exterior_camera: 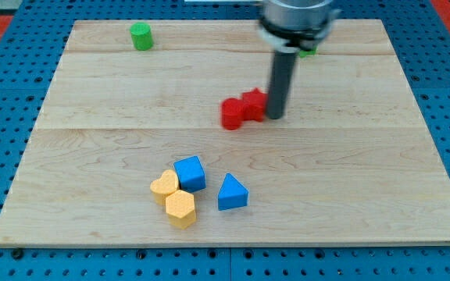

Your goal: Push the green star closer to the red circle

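Green star (309, 51): only a sliver of green shows, just behind my arm toward the view's top and a touch to the view's right of my tip; its shape is hidden, so I take it for the star from the task.
Handling: I judge it a small rigid block, light, likely to slide easily on the smooth wood and to spin if struck off-centre.
Where to press: no hold is possible; I would push on its far side, the face away from the red circle.
My tip (275, 117): a plain rod with nothing to spread or close (so it pinches nothing); it sits right against the view's-right side of the red pair.
Red circle (232, 113): to the view's left of my tip, touching a second red block (253, 104) that lies between us.
Green cylinder (141, 36): far to the view's upper left.
Blue and yellow blocks: clustered well below my tip.
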